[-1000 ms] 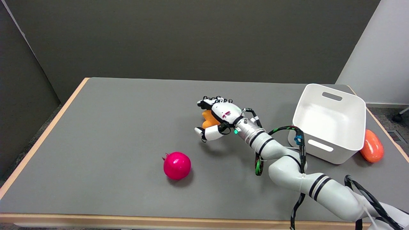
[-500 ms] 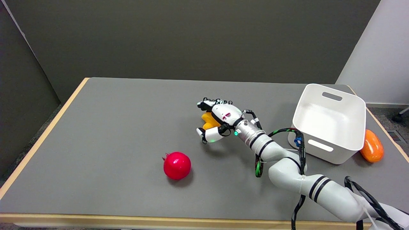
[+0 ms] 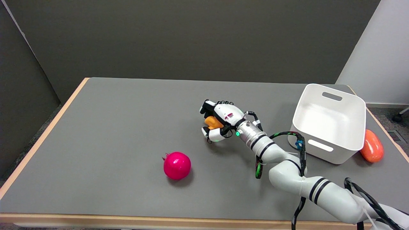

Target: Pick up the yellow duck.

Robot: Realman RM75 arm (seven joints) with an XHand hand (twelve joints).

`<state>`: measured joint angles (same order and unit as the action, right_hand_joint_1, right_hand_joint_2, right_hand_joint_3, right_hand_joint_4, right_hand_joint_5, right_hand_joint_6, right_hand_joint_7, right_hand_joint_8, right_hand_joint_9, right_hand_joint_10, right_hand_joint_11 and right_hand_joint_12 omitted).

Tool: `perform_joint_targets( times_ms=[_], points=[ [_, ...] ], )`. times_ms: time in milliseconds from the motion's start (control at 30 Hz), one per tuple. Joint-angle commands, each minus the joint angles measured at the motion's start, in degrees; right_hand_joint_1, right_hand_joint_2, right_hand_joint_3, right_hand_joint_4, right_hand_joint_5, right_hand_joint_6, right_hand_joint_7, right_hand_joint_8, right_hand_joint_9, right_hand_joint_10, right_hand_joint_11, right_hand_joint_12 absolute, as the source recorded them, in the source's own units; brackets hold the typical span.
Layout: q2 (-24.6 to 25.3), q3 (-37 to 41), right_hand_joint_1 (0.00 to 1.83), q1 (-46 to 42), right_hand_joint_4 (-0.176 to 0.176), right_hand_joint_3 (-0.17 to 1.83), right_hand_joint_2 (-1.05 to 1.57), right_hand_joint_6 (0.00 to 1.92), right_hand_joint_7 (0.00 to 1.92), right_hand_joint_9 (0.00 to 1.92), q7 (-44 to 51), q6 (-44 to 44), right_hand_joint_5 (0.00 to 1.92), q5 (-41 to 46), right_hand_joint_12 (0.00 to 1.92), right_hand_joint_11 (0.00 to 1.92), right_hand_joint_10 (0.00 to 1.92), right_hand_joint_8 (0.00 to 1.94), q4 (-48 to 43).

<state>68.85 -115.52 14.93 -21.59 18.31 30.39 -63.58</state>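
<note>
A: Covering the table was a grey mat with a pale wood edge; dark grey wall panels stood behind, and a white wall showed at the far right.

B: And the right hand?

A: Its fingers were curled around the yellow duck, near the table's middle. Whether the duck was clear of the mat could not be told.

B: Other items?

A: A magenta pomegranate nearer the front, a white bin at right, and an orange object just beside the bin.
</note>
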Motion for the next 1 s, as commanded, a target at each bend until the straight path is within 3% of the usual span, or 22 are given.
perform_joint_targets(
  times_ms=[33,67,100,367,433,567,633,833,1000],
  points=[
    [-0.08,-1.42,1.30,0.60,-0.132,0.19,1.20,1.46,0.72,0.60,0.36,2.95,0.40,2.21,1.76,0.64,1.46,1.48,1.41],
    [-0.08,-1.58,1.31,0.83,-0.174,0.11,1.25,1.68,0.77,0.60,0.36,2.95,0.45,2.14,1.76,0.65,1.58,1.43,1.41],
    [-0.16,-1.65,1.31,0.90,-0.176,0.11,1.24,1.69,0.78,0.60,0.36,2.95,0.46,2.14,1.75,0.65,1.57,1.41,1.40],
    [-2.17,-2.13,1.32,2.76,-0.166,0.22,1.17,1.70,0.78,0.65,2.40,2.55,0.54,2.06,1.78,0.67,1.52,1.34,-3.18],
    [-2.81,-2.30,1.33,3.31,-0.173,0.03,1.25,1.67,0.80,0.67,3.32,2.23,0.55,2.06,1.63,0.72,1.47,1.30,-4.52],
    [-3.60,-2.69,1.33,4.10,-0.176,0.02,1.25,1.68,0.80,0.66,3.32,1.75,0.54,2.06,1.67,0.70,1.48,1.31,-5.96],
    [-4.01,-2.69,1.32,4.42,-0.176,0.15,1.20,1.69,0.80,0.65,3.59,1.58,0.53,2.06,1.77,0.70,1.51,1.32,-6.93],
    [-7.27,0.66,1.32,6.25,-0.176,0.19,1.17,1.69,0.81,0.66,11.95,-0.48,0.53,2.06,1.79,0.69,1.51,1.32,-13.28],
    [-10.07,8.36,1.32,6.73,-0.176,0.15,1.19,1.66,0.82,0.67,22.77,-7.54,0.53,2.06,1.78,0.70,1.50,1.30,-18.73]
  ],
)
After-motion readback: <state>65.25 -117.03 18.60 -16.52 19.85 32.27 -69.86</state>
